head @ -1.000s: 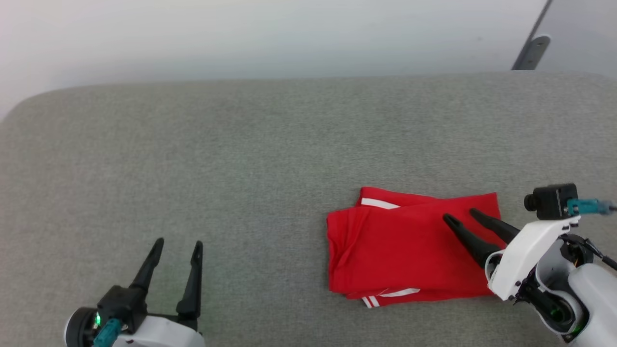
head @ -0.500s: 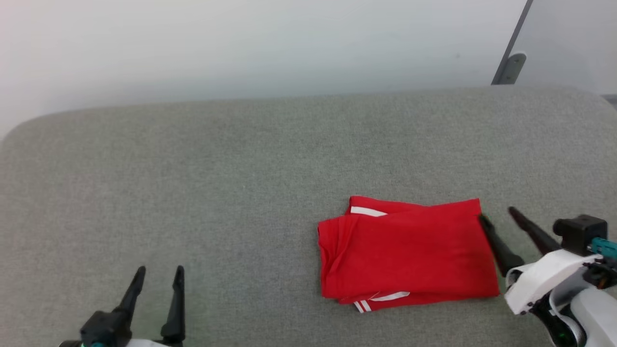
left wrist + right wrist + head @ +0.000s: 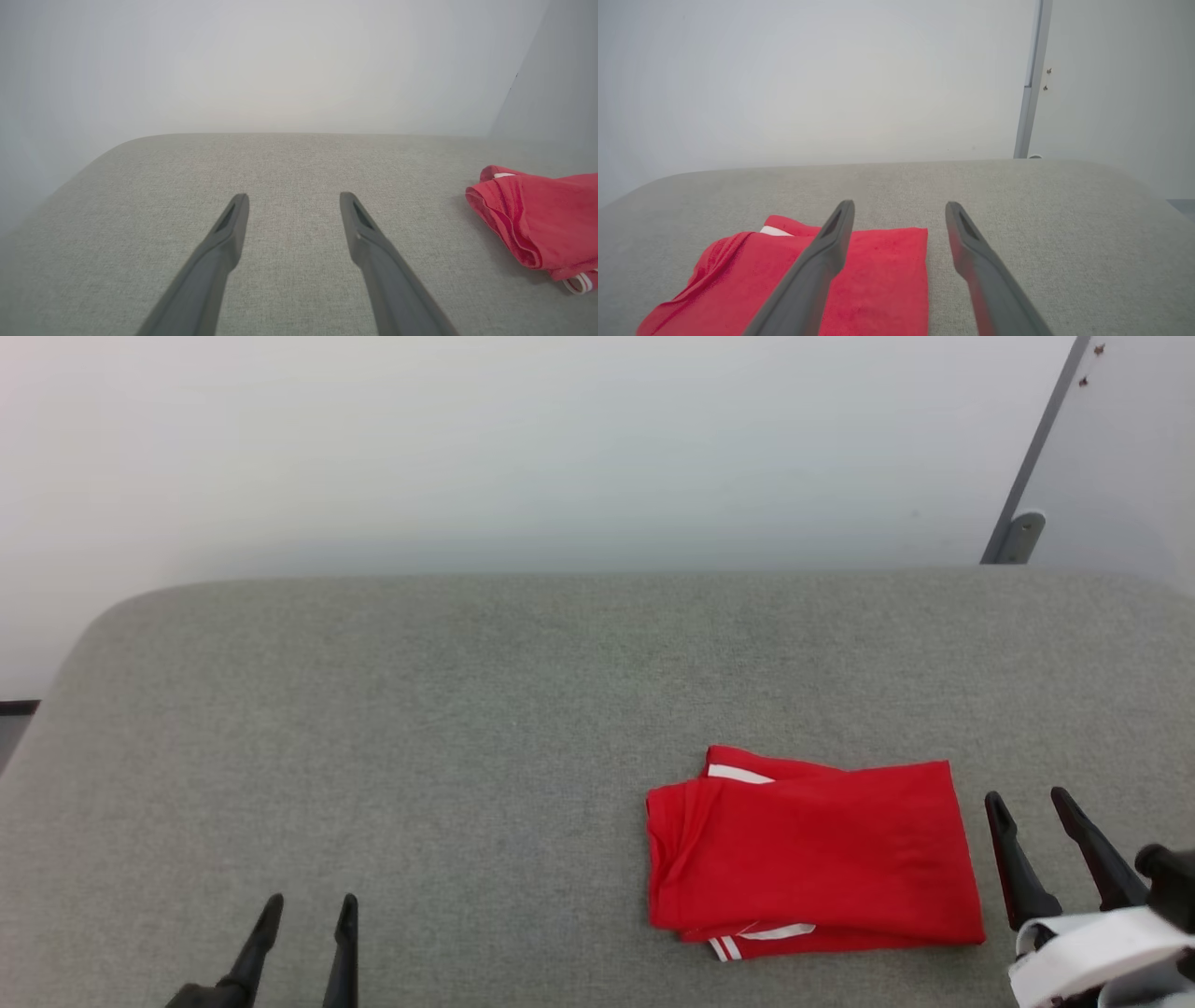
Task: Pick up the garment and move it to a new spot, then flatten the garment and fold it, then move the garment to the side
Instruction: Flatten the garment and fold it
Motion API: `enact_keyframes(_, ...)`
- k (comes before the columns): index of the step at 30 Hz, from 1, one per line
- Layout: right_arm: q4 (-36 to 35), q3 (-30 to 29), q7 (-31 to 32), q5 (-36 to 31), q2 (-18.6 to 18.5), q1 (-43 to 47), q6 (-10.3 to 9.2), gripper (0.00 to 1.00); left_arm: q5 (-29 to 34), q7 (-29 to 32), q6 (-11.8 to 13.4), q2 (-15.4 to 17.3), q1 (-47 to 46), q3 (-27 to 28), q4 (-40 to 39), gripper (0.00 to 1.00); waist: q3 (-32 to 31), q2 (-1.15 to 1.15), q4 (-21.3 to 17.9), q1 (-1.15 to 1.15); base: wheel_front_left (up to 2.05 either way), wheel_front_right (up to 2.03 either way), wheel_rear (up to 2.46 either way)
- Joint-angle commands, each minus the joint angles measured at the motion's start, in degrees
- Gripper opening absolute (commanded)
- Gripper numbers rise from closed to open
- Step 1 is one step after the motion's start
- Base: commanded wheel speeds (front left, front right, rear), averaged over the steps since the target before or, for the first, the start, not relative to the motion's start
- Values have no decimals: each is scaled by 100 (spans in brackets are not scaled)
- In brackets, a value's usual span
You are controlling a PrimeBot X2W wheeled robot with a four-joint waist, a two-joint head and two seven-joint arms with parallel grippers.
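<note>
The right gripper (image 3: pixel 1027 798) is at the near right, with its two long dark fingers spread apart and nothing between them. The tips point toward the far wall. It stands just beside the right edge of the garment (image 3: pixel 812 854), with a narrow strip of bare surface between them. In the right wrist view, the left finger crosses in front of the red cloth and the right finger lies over bare upholstery.

The left gripper (image 3: pixel 311 901) is at the near left. Its fingers are also apart and empty, above bare surface and well apart from the garment.

The garment is a bright red T-shirt folded into a rough rectangle. It lies flat, right of centre and toward the near side. A white band (image 3: pixel 738 773) shows at its far left corner. A white-and-red striped trim (image 3: pixel 724 948) pokes out along its near edge. Stacked layers of cloth show at its left edge.

It rests on a grey woven padded surface (image 3: pixel 467 709) with rounded far corners. Behind it is a pale wall (image 3: pixel 467 448), with a grey upright strip (image 3: pixel 1032 476) at the far right.
</note>
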Motion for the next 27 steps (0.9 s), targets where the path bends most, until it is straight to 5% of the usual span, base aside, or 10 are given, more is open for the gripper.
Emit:
enact_keyframes(1,-273,-178,-27,-154,72,240,-7,100,-60,4,-23,15,99,-36,-59,100,-109,0,78,0,0,0,0)
enact_keyframes(27,-2359,-1131,156,-536,616,2097,-7,100,-208,4,-23,22,868,33,-1107,100,-153,0,222,0,0,0,0)
